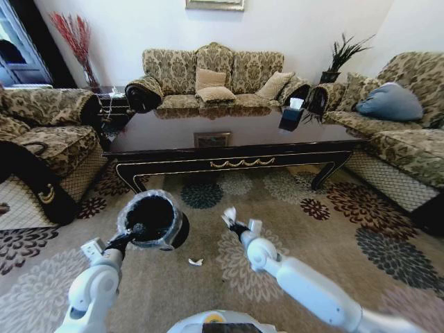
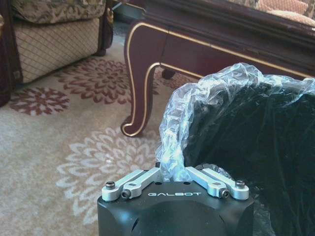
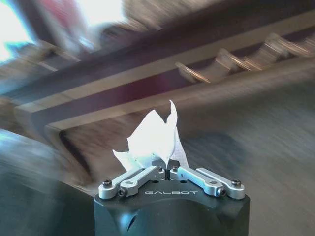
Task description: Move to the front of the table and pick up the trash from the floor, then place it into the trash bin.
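Note:
My left gripper [image 1: 137, 230] is shut on the rim of the trash bin [image 1: 154, 218], a small black bucket with a crinkly clear liner [image 2: 206, 98], held up off the carpet in front of the table [image 1: 236, 135]. My right gripper [image 1: 232, 225] is shut on a piece of trash, a white paper napkin [image 3: 152, 137], and hangs just right of the bin at about rim height. A second small white scrap [image 1: 195, 262] lies on the carpet below, between the two arms. In the left wrist view a curved table leg [image 2: 140, 83] stands close behind the bin.
Sofas ring the table: one at the left [image 1: 41, 146], one at the back [image 1: 215, 80], one at the right [image 1: 395, 132]. A black tissue box [image 1: 292, 114] sits on the tabletop. Patterned carpet [image 1: 326, 222] lies open to the right of my arms.

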Robot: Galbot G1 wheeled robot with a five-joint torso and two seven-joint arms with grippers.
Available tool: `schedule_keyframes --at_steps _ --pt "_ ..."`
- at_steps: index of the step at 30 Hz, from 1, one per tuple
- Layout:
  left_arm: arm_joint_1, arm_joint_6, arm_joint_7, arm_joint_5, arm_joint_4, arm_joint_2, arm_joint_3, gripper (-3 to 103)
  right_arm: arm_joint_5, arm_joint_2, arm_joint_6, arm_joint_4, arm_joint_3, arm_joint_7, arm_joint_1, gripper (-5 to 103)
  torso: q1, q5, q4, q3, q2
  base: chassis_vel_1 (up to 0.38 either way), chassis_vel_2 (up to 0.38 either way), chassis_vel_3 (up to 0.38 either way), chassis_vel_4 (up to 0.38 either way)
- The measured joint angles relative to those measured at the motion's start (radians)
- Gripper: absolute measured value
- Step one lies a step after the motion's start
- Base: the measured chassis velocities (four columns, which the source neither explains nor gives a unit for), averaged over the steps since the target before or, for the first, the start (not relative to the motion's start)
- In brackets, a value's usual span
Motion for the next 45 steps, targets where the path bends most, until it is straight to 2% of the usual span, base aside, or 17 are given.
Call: schedule_keyframes --at_steps 4,5,7,9,12,15,16,21,23,26,28,31,34,36,40,42,45 --pt "-0.011 0.002 0.000 0.006 0.031 0.017 0.019 2 -0.072 -0.016 0.156 0.028 -0.148 -0.213 0.142 0 0.000 0.0000 0.0000 0.000 0.000 0.000 0.000 0.000 0.000" --pt "-0.011 0.002 0.000 0.006 0.031 0.017 0.019 2 -0.072 -0.016 0.156 0.028 -0.148 -0.213 0.142 0 0.000 0.0000 0.0000 0.000 0.000 0.000 0.000 0.000 0.000" --pt "-0.017 0.002 0.000 0.008 0.045 0.026 0.026 2 -0.104 -0.014 0.210 0.025 -0.209 -0.294 0.199 0 0.000 0.0001 0.0000 0.000 0.000 0.000 0.000 0.000 0.000" --pt "-0.031 0.003 0.002 0.009 0.069 0.036 0.043 2 -0.145 0.005 0.264 0.011 -0.323 -0.368 0.317 0 0.000 0.0001 0.0000 0.000 0.000 0.000 0.000 0.000 0.000" --pt "-0.043 0.003 0.002 0.009 0.079 0.038 0.056 2 -0.156 0.025 0.281 -0.006 -0.383 -0.396 0.381 0 0.000 -0.0002 0.0002 0.000 0.000 0.000 0.000 0.000 0.000" --pt "-0.076 0.004 0.002 0.010 0.089 0.038 0.087 2 -0.176 0.082 0.298 -0.054 -0.479 -0.437 0.464 0 0.000 -0.0002 0.0000 0.000 0.000 0.000 0.000 0.000 0.000" --pt "-0.076 0.004 0.002 0.010 0.089 0.038 0.087 2 -0.176 0.082 0.298 -0.054 -0.479 -0.437 0.464 0 0.000 -0.0002 0.0000 0.000 0.000 0.000 0.000 0.000 0.000" --pt "-0.099 0.013 0.002 0.001 0.055 0.033 0.108 2 -0.209 0.197 0.301 -0.149 -0.558 -0.438 0.512 0 0.000 0.0000 0.0002 0.000 0.000 0.000 0.000 0.000 0.000" --pt "-0.099 0.013 0.002 -0.001 0.046 0.032 0.108 2 -0.219 0.210 0.301 -0.162 -0.562 -0.435 0.513 -3 0.000 0.0000 0.0003 0.000 0.000 0.000 0.000 0.000 0.000" --pt "-0.090 0.014 0.003 -0.006 0.009 0.033 0.104 2 -0.243 0.206 0.299 -0.183 -0.564 -0.429 0.508 13 0.000 0.0001 0.0002 0.000 0.000 0.000 0.000 0.000 0.000" --pt "-0.088 0.014 0.003 -0.007 0.005 0.033 0.102 2 -0.247 0.198 0.299 -0.183 -0.562 -0.429 0.506 13 0.000 0.0001 0.0001 0.000 0.000 0.000 0.000 0.000 0.000" --pt "-0.080 0.015 0.003 -0.008 -0.009 0.032 0.093 2 -0.273 0.151 0.298 -0.174 -0.552 -0.432 0.496 29 0.000 0.0003 -0.0001 0.000 0.000 0.000 0.000 0.000 0.000" --pt "-0.075 0.015 0.003 -0.008 -0.012 0.031 0.090 2 -0.302 0.130 0.301 -0.171 -0.548 -0.433 0.488 40 0.000 0.0001 -0.0001 0.000 0.000 0.000 0.000 0.000 0.000" --pt "-0.074 0.015 0.003 -0.008 -0.012 0.031 0.089 2 -0.310 0.127 0.302 -0.172 -0.546 -0.433 0.485 40 0.000 0.0002 -0.0001 0.000 0.000 0.000 0.000 0.000 0.000" --pt "-0.069 0.015 0.004 -0.009 -0.012 0.031 0.076 2 -0.352 0.123 0.309 -0.186 -0.542 -0.434 0.468 61 0.000 0.0002 0.0000 0.000 0.000 0.000 0.000 0.000 0.000" --pt "-0.068 0.015 0.004 -0.009 -0.011 0.031 0.073 2 -0.352 0.120 0.309 -0.187 -0.541 -0.434 0.464 61 0.000 0.0002 0.0000 0.000 0.000 0.000 0.000 0.000 0.000" --pt "-0.063 0.013 0.011 -0.013 -0.014 0.032 0.063 2 -0.342 0.100 0.302 -0.170 -0.538 -0.431 0.443 78 0.000 0.0002 0.0000 0.000 0.000 0.000 0.000 0.000 0.000"
